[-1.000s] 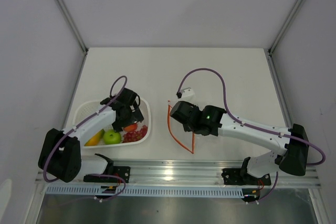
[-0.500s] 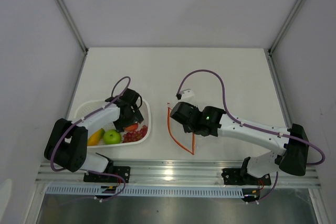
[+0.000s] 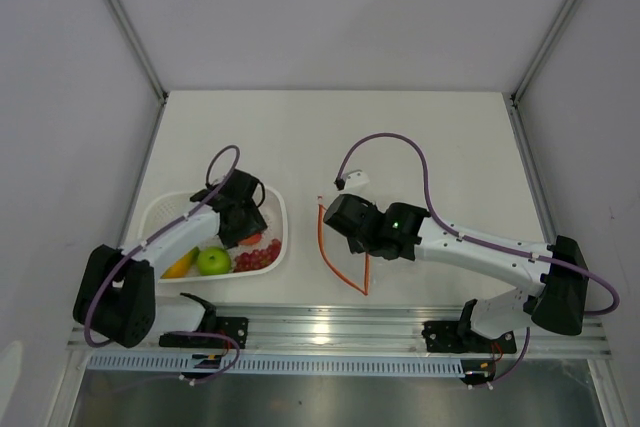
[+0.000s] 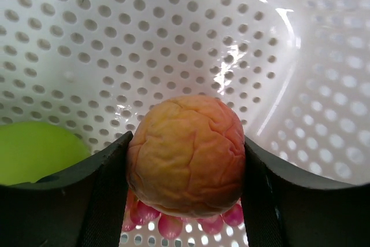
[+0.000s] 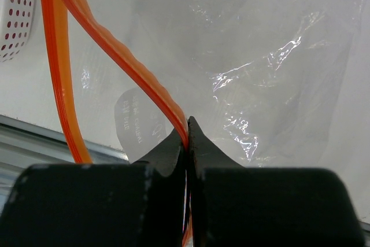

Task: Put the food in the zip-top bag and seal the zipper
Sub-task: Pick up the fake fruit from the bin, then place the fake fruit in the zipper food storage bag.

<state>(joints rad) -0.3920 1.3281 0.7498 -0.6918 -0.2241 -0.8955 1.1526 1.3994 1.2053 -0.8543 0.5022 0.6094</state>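
Note:
My left gripper (image 3: 247, 230) is inside the white perforated basket (image 3: 160, 212), shut on the orange-pink peach (image 4: 185, 154), which sits between its two black fingers (image 4: 110, 195). The red grapes (image 3: 258, 256) lie just below the peach; they show under it in the left wrist view (image 4: 173, 224). The green apple (image 3: 212, 261) and the yellow-orange mango (image 3: 180, 263) lie in the basket's near part. My right gripper (image 3: 333, 219) is shut on the orange-red zipper strip (image 5: 124, 56) of the clear zip-top bag (image 5: 260, 67). The bag's mouth (image 3: 322, 237) gapes toward the basket.
A small white connector (image 3: 356, 178) on the right arm's purple cable (image 3: 395, 134) hangs above the table behind the bag. The metal rail (image 3: 340, 322) runs along the table's near edge. Grey walls enclose the table.
My left gripper has shifted slightly inside the basket with the peach between its fingers. The right gripper holds the zipper strip in nearly the same place.

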